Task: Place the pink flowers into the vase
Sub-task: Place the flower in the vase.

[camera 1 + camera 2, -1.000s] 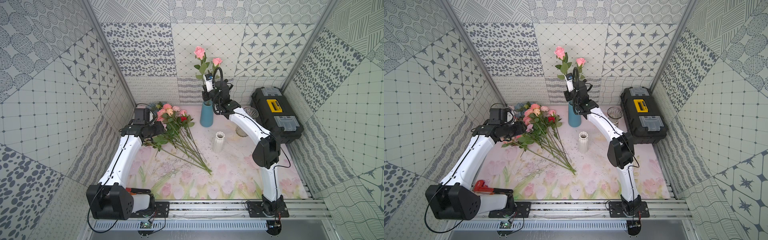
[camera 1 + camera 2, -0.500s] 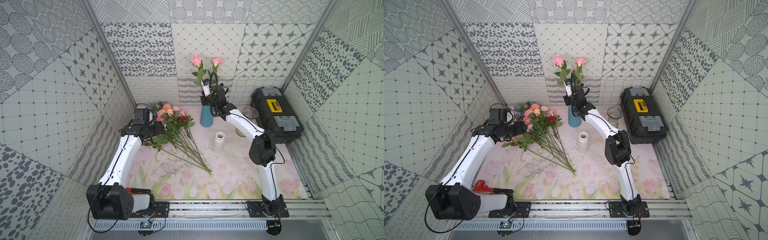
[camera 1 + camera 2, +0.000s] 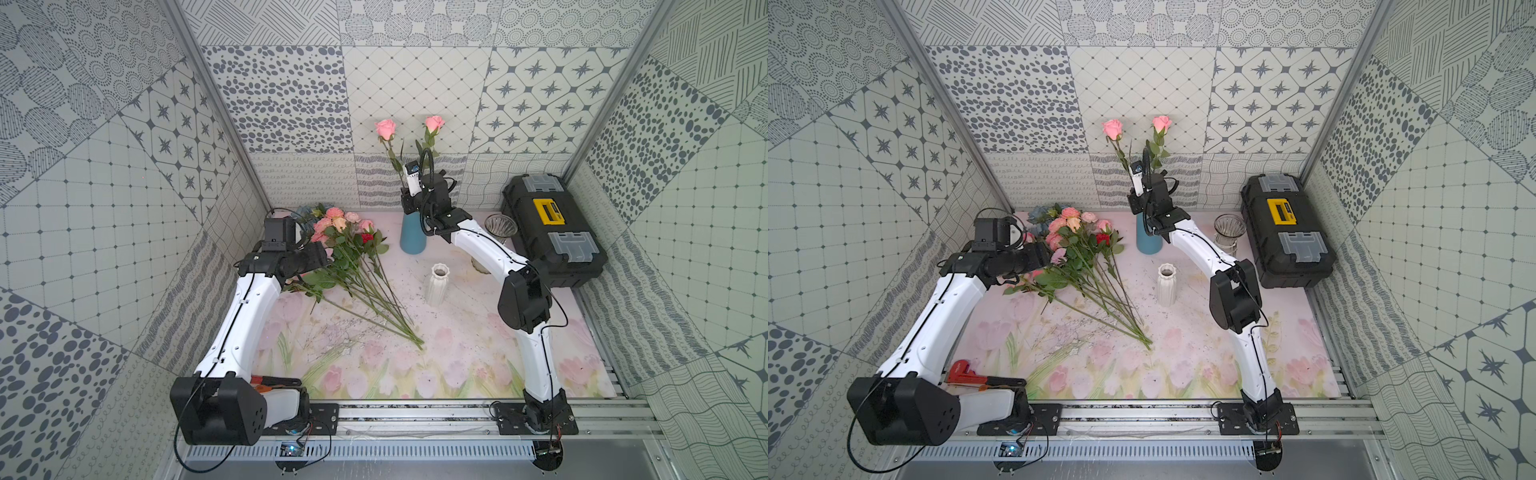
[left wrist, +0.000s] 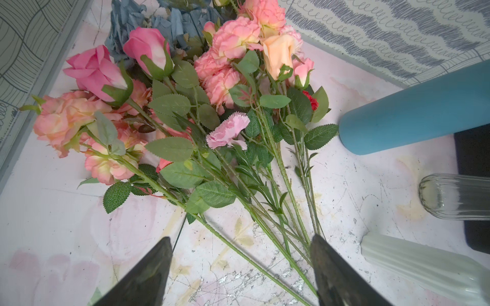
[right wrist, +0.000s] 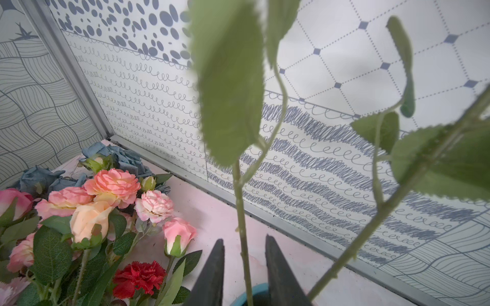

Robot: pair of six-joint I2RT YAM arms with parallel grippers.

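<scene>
The right gripper (image 5: pixel 244 239) is hanging just over the mouth of the tall blue vase (image 3: pixel 412 237), which is standing at the back of the flowery pink mat (image 3: pixel 457 332). Its two black jaws are sitting a little apart. A thin green stem (image 5: pixel 240 212) is running up between them with a gap on each side, so the gripper is not squeezing it. Two long pink roses (image 3: pixel 386 129) are standing in that vase and leaning away from each other.

The big pile of pink flowers (image 3: pixel 338 224) is lying on the mat beside the vase, heads toward the back wall and stems fanning toward the front. A small red flower (image 3: pixel 366 237) and some dusty blue flowers (image 4: pixel 127 21) are mixed in with the heads.

The left gripper (image 4: pixel 241 238) is hanging above the pile's stems with its jaws spread wide, holding nothing.

A white ribbed vase (image 3: pixel 437 284), a clear glass vase (image 3: pixel 500 226) and a black toolbox (image 3: pixel 552 232) are sitting nearby.
</scene>
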